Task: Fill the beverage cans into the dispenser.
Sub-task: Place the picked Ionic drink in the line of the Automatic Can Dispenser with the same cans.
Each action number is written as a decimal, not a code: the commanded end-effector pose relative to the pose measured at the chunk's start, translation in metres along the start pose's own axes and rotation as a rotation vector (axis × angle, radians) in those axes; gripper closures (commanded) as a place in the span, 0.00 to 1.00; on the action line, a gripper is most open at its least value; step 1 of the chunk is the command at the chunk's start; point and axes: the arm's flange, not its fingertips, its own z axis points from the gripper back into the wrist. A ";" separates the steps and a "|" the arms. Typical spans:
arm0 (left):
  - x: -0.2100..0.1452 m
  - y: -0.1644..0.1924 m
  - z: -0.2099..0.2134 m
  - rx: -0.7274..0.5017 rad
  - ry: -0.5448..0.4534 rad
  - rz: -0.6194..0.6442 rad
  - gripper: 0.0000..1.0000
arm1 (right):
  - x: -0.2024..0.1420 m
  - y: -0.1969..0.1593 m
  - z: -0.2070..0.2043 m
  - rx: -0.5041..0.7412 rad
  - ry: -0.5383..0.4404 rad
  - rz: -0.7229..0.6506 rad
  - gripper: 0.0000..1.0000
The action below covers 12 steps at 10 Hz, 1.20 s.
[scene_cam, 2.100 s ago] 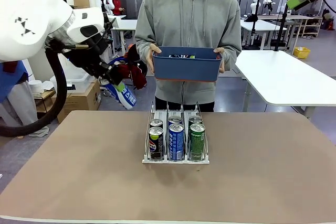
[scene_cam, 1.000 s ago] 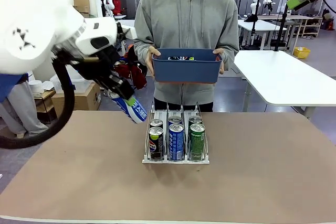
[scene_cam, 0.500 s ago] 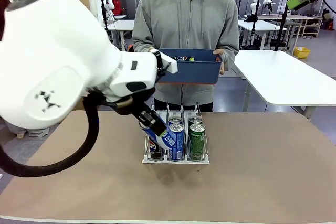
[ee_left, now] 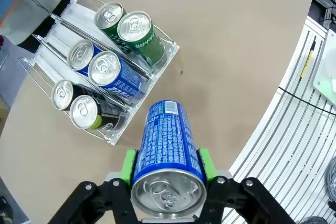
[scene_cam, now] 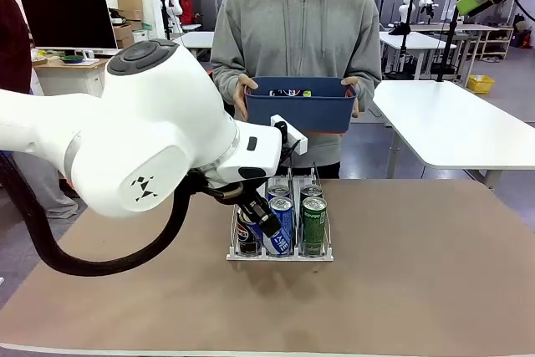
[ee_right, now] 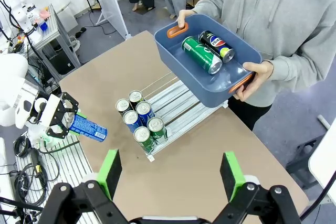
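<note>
Right now a blue beverage can [ee_left: 167, 148] sits clamped between the green pads [ee_left: 127, 165] of the robot's left hand [ee_left: 167, 167], which is closed on its upper part. The silver top faces the wrist and the base tilts down toward the table [scene_cam: 418, 273]. In the right wrist view this can [ee_right: 87, 128] hangs on the robot's side of the dispenser [ee_right: 176, 104], apart from it.

The dispenser [ee_left: 55, 27] stands on the table with two cans at the front of each lane: black ones [ee_left: 85, 113] in one outer lane, blue ones [ee_left: 106, 68] in the middle, and green ones [ee_left: 135, 26] in the other outer lane. The back of each lane is bare.

Beyond it a person holds a blue tub [ee_right: 206, 91] with both hands [ee_right: 255, 78]. In it lie a green can [ee_right: 201, 54] and a black Pepsi can [ee_right: 216, 43].

The robot's right hand [ee_right: 170, 174] is high above the table, its fingers spread wide and holding nothing.
</note>
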 end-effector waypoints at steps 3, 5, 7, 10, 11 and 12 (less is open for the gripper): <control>-0.002 -0.004 0.018 0.016 -0.038 0.002 0.43 | 0.000 0.000 0.000 0.000 0.000 -0.001 0.00; 0.004 -0.004 0.002 0.042 0.028 -0.006 0.43 | 0.000 0.000 0.000 0.000 0.000 -0.001 0.00; 0.021 0.010 -0.019 0.040 0.088 -0.049 0.43 | 0.000 0.000 0.000 0.000 0.000 -0.001 0.00; 0.032 0.019 -0.042 0.059 0.127 -0.049 0.43 | 0.000 0.000 0.000 0.000 0.000 -0.001 0.00; 0.036 0.025 -0.049 0.055 0.138 -0.053 0.43 | 0.000 0.000 0.000 0.000 0.000 -0.001 0.00; 0.038 0.029 -0.052 0.053 0.140 -0.045 0.43 | 0.000 0.000 0.000 0.000 0.000 -0.001 0.00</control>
